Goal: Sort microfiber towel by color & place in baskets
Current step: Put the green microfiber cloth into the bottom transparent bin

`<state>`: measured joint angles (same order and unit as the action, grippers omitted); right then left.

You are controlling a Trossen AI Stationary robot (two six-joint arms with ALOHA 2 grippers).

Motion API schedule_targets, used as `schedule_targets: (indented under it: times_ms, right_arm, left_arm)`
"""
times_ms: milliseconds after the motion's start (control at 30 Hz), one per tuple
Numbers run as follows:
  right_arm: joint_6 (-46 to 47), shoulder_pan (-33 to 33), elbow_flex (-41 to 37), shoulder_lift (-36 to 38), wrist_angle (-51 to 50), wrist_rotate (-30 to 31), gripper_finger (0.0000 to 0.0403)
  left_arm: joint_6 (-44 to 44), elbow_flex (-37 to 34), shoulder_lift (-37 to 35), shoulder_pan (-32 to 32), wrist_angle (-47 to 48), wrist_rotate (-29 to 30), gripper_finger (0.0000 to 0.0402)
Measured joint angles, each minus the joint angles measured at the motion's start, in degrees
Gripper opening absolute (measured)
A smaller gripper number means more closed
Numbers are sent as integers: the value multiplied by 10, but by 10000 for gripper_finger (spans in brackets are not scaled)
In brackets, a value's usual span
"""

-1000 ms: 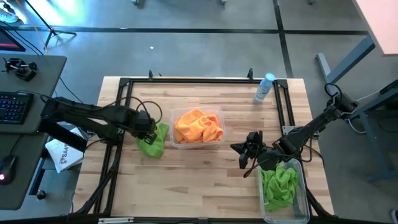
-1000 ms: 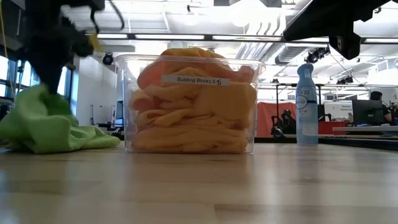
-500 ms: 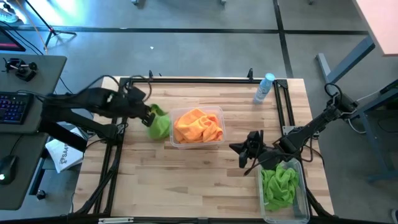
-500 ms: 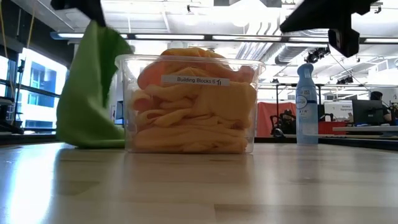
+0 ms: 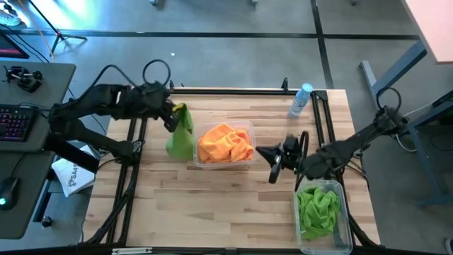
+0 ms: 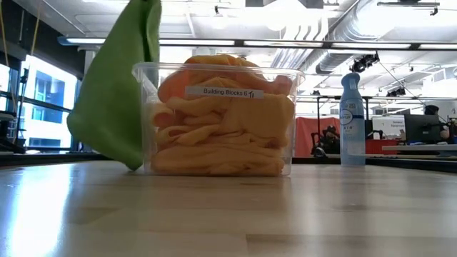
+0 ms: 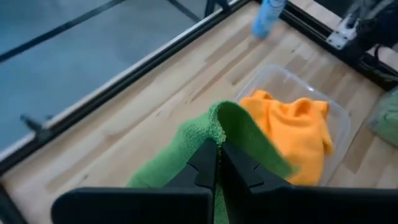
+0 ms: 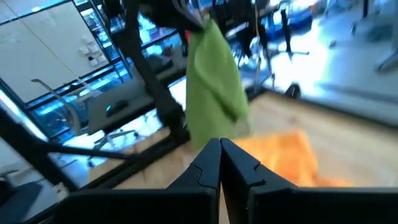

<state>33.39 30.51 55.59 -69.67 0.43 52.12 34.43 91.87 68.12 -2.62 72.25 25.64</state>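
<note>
Lifting clear of the table, the green towel hangs clamped in the left pincer; right pincer clenched empty.

A clear spray bottle with a blue cap stands near the table's upper right corner — at upper left, a keyboard on a grey desk.

I see left gripper clamped on green towel, hanging just left of orange-filled bin; right gripper closed, right of bin.
</note>
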Motion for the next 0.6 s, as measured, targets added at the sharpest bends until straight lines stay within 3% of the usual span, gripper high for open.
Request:
schedule_targets:
  times_ms: [233,467,600]
  right_arm:
    - [-123,-54,119,0,-81,-22,0]
    - [-191,-118,171,-8,-89,-90,0]
    - [-206,-148,207,-33,-89,-109,10]
  left_arm:
    - [-106,135,99,-28,-6,-40,0]
    - [-174,301,192,-30,-6,-75,0]
    - [-197,360,233,-28,-6,-113,0]
